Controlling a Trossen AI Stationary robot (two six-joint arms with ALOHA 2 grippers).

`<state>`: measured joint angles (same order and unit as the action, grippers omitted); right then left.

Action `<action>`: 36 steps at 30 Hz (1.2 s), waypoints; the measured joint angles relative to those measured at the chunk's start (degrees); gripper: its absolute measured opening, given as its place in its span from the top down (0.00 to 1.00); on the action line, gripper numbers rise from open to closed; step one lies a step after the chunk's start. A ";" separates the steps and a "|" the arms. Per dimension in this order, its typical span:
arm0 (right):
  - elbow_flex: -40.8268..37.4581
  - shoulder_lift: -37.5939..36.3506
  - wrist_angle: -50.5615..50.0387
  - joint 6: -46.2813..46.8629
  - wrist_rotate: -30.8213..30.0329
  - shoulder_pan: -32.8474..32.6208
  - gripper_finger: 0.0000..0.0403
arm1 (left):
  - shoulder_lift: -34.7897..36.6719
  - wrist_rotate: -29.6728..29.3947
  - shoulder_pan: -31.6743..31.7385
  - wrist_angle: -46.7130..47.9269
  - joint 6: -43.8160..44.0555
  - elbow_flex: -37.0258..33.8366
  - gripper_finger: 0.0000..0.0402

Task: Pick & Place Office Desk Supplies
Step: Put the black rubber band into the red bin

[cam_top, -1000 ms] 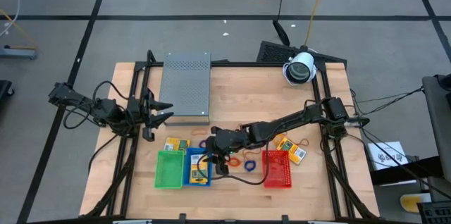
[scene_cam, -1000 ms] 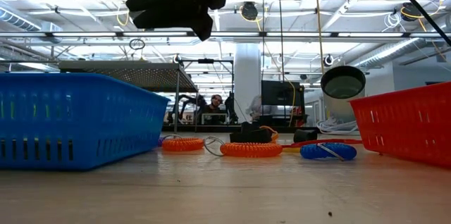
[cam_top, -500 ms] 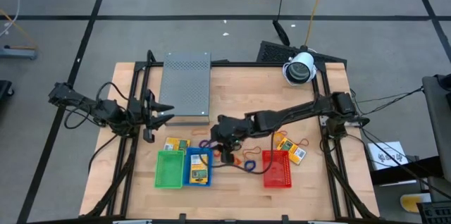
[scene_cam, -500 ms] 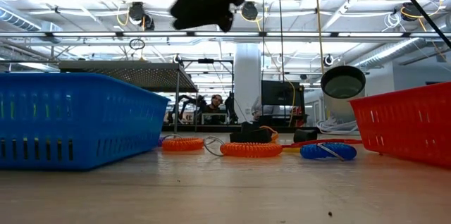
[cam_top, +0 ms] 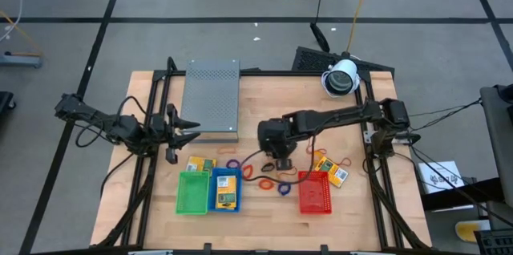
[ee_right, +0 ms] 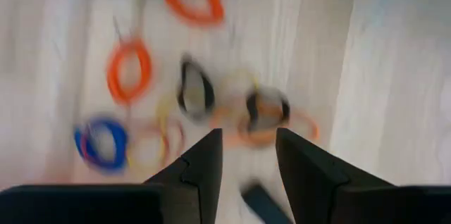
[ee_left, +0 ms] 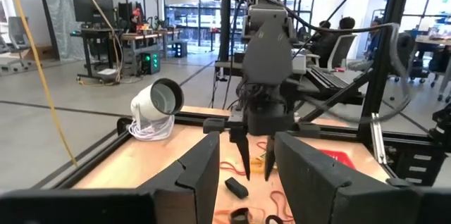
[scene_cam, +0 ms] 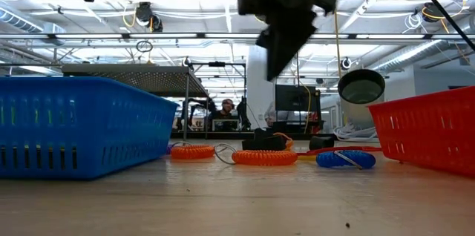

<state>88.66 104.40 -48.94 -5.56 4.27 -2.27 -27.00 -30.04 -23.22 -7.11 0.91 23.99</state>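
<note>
Wood planks made up the table, pale and bare across its far half, boxed in by a black frame. At its far left lay a grey perforated metal box; a white lamp-like camera sat at the far right corner. Along the near edge stood three small baskets in a row: a green basket, a blue basket touching it with a yellow packet inside, and a red basket well apart to the right.

Between the blue and red baskets the rubber bands were scattered on the wood, orange, red, blue and purple loops, with a small black clip just beyond them. Yellow packets lay beside the green basket's far edge, and more packets lay just past the red one.

The right gripper hung above the middle of the table, over the loops, its fingers a little apart with nothing between them. The left gripper waited at the left edge beside the metal box, its fingers likewise parted and empty.

Beyond the table stretched a grey tiled floor with cables. From table height the room looked like a wide workshop with bright ceiling lights, pipes, desks and monitors, and a person seated far back.
</note>
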 joint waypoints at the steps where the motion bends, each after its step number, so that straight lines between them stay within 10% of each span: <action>1: 0.00 0.02 -1.87 -1.36 -0.02 0.36 0.70 | 0.00 0.00 0.00 0.00 -0.17 0.00 0.64; 19: -0.84 0.02 -9.71 -19.99 0.04 3.38 0.54 | 0.00 -1.83 0.00 0.17 -0.61 0.00 0.64; 36: -20.62 0.07 3.68 -30.08 -3.34 3.31 0.54 | 0.00 -3.58 0.00 1.06 -0.42 0.00 0.64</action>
<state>68.05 104.47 -45.25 -35.64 0.93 1.04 -27.00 -33.62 -23.22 -6.05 0.49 23.99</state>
